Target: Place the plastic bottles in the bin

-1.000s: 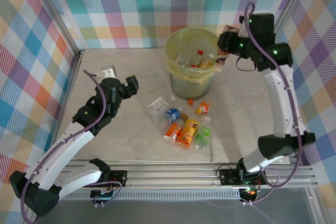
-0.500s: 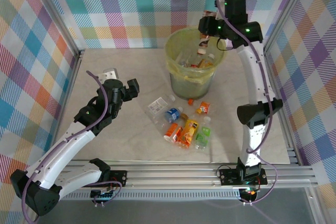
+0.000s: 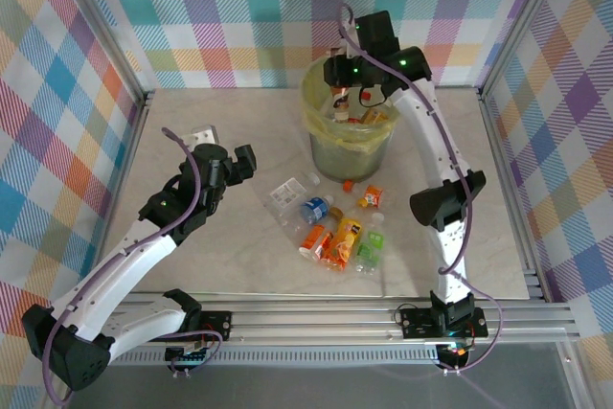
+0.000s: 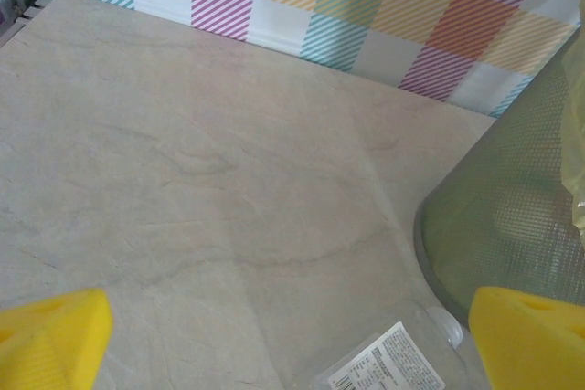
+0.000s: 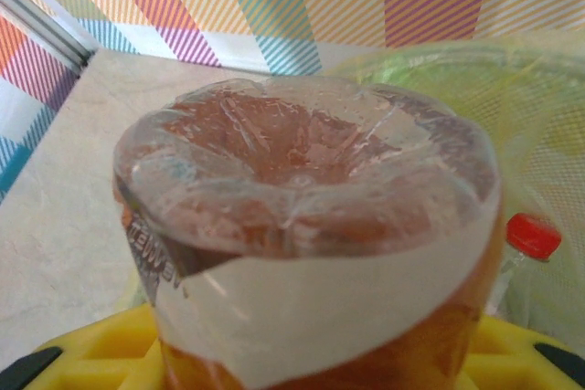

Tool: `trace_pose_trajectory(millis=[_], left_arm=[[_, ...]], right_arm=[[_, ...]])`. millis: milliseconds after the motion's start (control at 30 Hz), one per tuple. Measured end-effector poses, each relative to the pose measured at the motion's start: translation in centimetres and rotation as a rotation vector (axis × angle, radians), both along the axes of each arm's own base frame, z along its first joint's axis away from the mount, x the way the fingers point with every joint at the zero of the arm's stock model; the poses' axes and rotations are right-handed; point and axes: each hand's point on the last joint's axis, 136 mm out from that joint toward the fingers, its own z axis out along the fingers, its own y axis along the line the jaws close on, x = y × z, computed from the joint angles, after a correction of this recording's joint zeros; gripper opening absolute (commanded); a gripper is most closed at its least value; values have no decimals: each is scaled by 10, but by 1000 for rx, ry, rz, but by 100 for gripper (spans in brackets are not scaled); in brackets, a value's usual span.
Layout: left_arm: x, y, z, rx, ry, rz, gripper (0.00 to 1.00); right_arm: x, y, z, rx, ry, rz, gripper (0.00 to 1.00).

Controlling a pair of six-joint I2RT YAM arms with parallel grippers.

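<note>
The right gripper, clamped on a clear orange-labelled plastic bottle, hangs over the lined pale olive-green round bin, whose mouth lies directly below. The left gripper, fingers wide, hovers nearer the loose coloured-label plastic bottles on the desk.

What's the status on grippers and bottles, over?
Right gripper shut on a bottle, over the bin. Left gripper open, empty. Loose bottles on the table. Nothing blocking the drop.
</note>
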Motion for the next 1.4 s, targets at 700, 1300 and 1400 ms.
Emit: trace_pose_trajectory(millis=[700,1300,1400], left_arm=[[1,-1,-6,7,14,-2,100],[2,-2,-9,12,23,-2,100],[2,-2,-10,11,24,-5,100]], right_arm=[[-8,-2,-57,-52,173,-35,76],[-39,-32,2,-29,111,-128,100],[-59,-48,26,-19,81,-170,100]])
